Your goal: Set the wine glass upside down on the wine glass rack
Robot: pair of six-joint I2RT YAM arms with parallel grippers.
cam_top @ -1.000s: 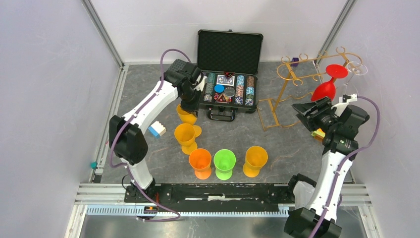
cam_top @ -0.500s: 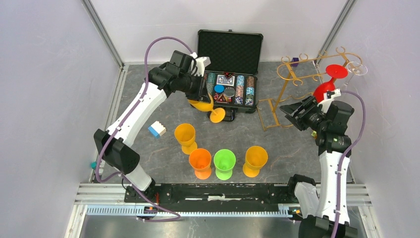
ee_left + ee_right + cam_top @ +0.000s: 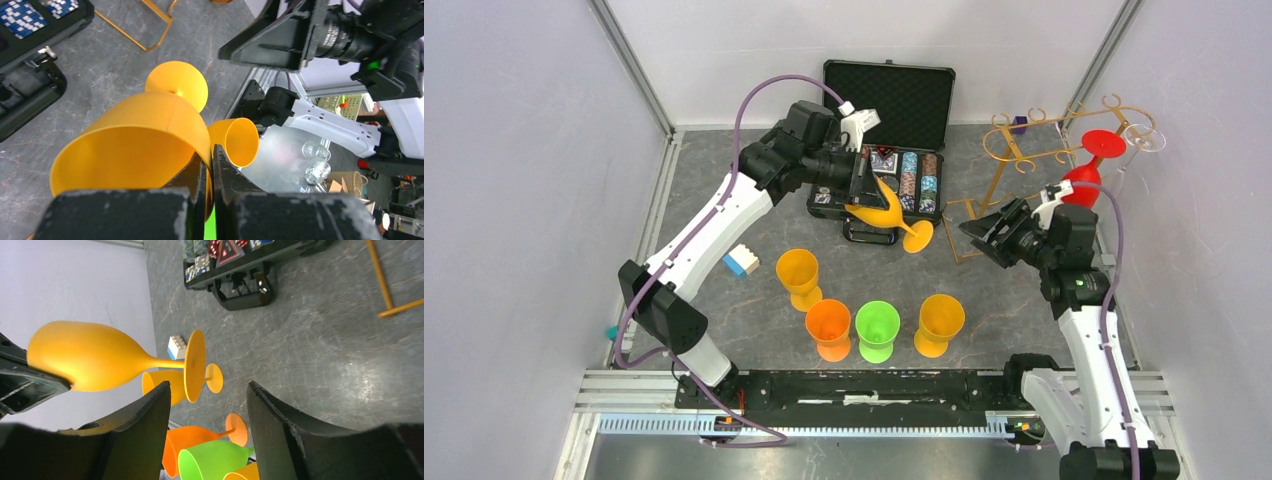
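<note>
My left gripper (image 3: pixel 861 190) is shut on the rim of a yellow-orange wine glass (image 3: pixel 886 214), one finger inside the bowl and one outside. It holds the glass tipped sideways in the air over the front of the case, foot pointing right. The left wrist view shows the glass (image 3: pixel 150 130) pinched in my left gripper (image 3: pixel 210 150). My right gripper (image 3: pixel 984 232) is open and empty, just right of the glass foot, facing it. In the right wrist view the glass (image 3: pixel 90 357) lies ahead of my right gripper (image 3: pixel 208 387). The gold wine glass rack (image 3: pixel 1014 170) stands at the back right with a red glass (image 3: pixel 1079 178) hanging upside down.
An open black poker chip case (image 3: pixel 889 100) lies at the back centre. Several glasses stand at the front: yellow (image 3: pixel 799 272), orange (image 3: pixel 829 325), green (image 3: pixel 876 328), yellow-orange (image 3: pixel 939 320). A white-blue block (image 3: pixel 742 261) lies left. A clear glass (image 3: pixel 1144 138) hangs on the rack's right end.
My left arm lifted the yellow-orange glass off the table, swung it right over the case and tipped it sideways. My right arm moved left from the rack toward the glass, staying open.
</note>
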